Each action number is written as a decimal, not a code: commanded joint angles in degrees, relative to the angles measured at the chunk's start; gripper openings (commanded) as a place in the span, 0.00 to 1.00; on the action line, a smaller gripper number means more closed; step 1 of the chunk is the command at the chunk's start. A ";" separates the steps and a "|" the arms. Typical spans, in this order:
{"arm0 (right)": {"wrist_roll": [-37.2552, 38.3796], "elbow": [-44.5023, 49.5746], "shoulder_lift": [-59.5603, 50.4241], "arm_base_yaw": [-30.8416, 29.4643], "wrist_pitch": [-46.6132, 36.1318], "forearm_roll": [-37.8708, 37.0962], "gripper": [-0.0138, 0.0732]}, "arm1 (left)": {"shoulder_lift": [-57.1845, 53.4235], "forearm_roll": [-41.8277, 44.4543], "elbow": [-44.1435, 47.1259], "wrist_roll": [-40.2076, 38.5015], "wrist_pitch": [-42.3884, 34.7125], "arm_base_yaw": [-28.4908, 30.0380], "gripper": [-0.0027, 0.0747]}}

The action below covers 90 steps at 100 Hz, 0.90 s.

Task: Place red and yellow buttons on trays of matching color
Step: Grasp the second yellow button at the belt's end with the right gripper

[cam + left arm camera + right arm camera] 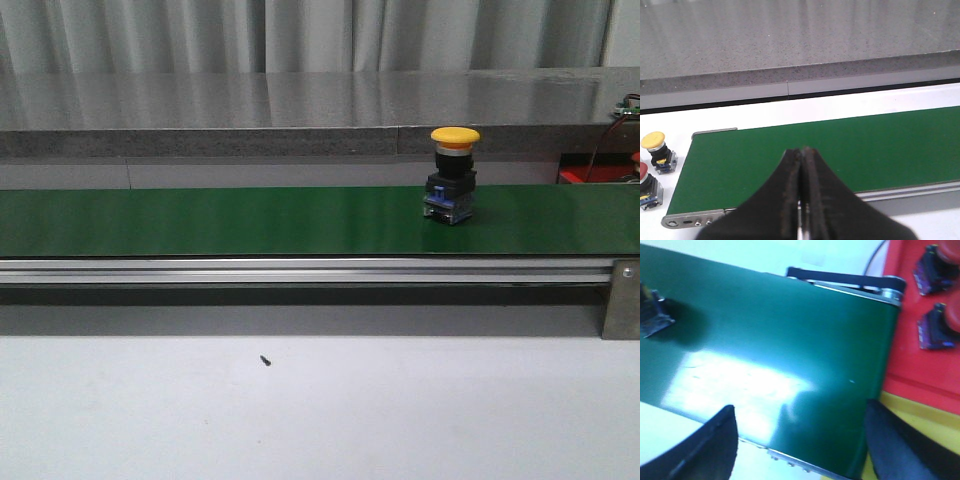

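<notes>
A yellow-capped button (453, 174) stands upright on the green conveyor belt (250, 220), right of centre; its base shows at the edge of the right wrist view (652, 314). My right gripper (797, 437) is open and empty above the belt's end, beside the red tray (920, 365), which holds two red buttons (940, 325), and the yellow tray (920, 415). My left gripper (801, 152) is shut and empty over the belt's other end. A yellow button (657, 150) and a red button (646, 182) stand off that end. Neither gripper shows in the front view.
A grey ledge (300, 110) and curtain run behind the belt. The belt's aluminium rail (300, 270) runs along its near side with a bracket (622, 300) at the right. A small dark speck (265, 360) lies on the white tabletop. A red part (590, 172) sits at far right.
</notes>
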 commanded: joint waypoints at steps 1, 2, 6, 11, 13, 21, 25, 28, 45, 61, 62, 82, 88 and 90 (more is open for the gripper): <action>-2.65 -1.83 -2.20 2.76 -1.26 1.60 0.77 | 0.08 -1.47 -1.57 -0.46 -3.19 -0.51 0.01; -2.80 -1.83 -2.20 3.30 -1.34 1.60 0.77 | 0.08 -1.47 -1.57 -0.46 -3.19 -0.51 0.01; -3.58 -1.83 -2.20 4.60 -1.80 1.60 0.77 | 0.08 -1.47 -1.57 -0.46 -3.19 -0.51 0.01; -4.04 -1.83 -2.13 6.21 -2.50 1.60 0.77 | 0.08 -1.47 -1.57 -0.46 -3.19 -0.51 0.01; -4.17 -1.83 -2.08 6.81 -2.88 1.60 0.77 | 0.08 -1.47 -1.57 -0.46 -3.19 -0.51 0.01; -4.22 -2.23 -1.40 8.71 -3.71 1.60 0.77 | 0.08 -1.47 -1.57 -0.46 -3.19 -0.51 0.01; -4.22 -2.81 -0.88 9.28 -3.65 1.60 0.77 | 0.08 -1.47 -1.57 -0.46 -3.19 -0.51 0.01; -4.22 -3.28 -0.14 9.78 -3.44 1.60 0.77 | 0.08 -1.47 -1.57 -0.46 -3.19 -0.51 0.01; -4.22 -6.54 3.49 11.68 -3.20 1.68 0.77 | 0.08 -1.47 -1.57 -0.46 -3.19 -0.51 0.01; -4.22 -9.82 7.44 12.36 -2.50 2.03 0.77 | 0.08 -1.47 -1.57 -0.46 -3.19 -0.51 0.01; -4.22 -10.06 7.59 12.38 -2.36 2.08 0.77 | 0.08 -1.47 -1.57 -0.46 -3.19 -0.51 0.01; -4.17 -12.61 11.64 12.50 -2.30 2.68 0.77 | 0.08 -1.47 -1.57 -0.46 -3.19 -0.51 0.01; -4.05 -13.00 12.31 12.50 -2.19 2.68 0.76 | 0.08 -1.47 -1.57 -0.46 -3.19 -0.51 0.01; -3.81 -13.16 12.56 12.50 -2.18 2.68 0.76 | 0.08 -1.47 -1.57 -0.46 -3.19 -0.51 0.01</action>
